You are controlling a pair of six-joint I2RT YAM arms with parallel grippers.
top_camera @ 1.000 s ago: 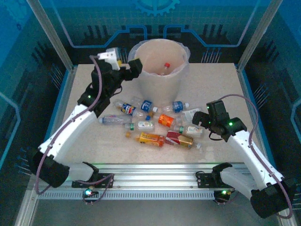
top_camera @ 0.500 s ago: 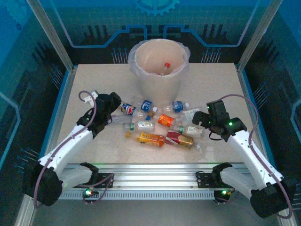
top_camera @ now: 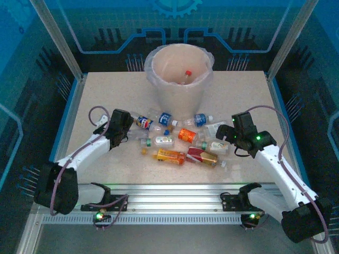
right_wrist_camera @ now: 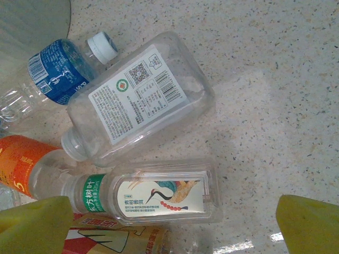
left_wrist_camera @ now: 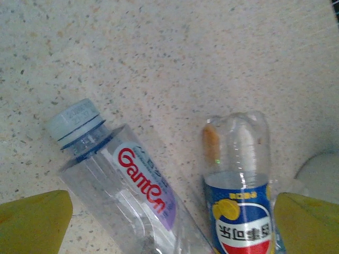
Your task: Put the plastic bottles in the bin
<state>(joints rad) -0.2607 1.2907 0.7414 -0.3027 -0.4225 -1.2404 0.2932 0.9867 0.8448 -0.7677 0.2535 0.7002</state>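
Several plastic bottles lie in a cluster in front of the bin (top_camera: 177, 92), and one red-capped bottle (top_camera: 186, 75) lies inside it. My left gripper (top_camera: 130, 129) is open and low over the cluster's left end. Between its yellow fingertips (left_wrist_camera: 34, 219) lie a clear Ganten bottle (left_wrist_camera: 122, 185) and a blue Pepsi-label bottle (left_wrist_camera: 241, 203); neither is gripped. My right gripper (top_camera: 223, 138) is open at the cluster's right end. A crane-label bottle (right_wrist_camera: 159, 193) lies between its fingertips (right_wrist_camera: 312, 222), with a flat clear bottle (right_wrist_camera: 137, 100) just beyond.
A blue-label bottle (right_wrist_camera: 58, 69), an orange one (right_wrist_camera: 21, 161) and a red-and-yellow one (right_wrist_camera: 116, 238) crowd the right gripper's left side. The table (top_camera: 238, 95) is bare to the right of the bin and along its left side. Frame posts stand at the table's back corners.
My left arm has swung from beside the bin's rim down to the table at the left end of the bottles. The right arm has stayed put.
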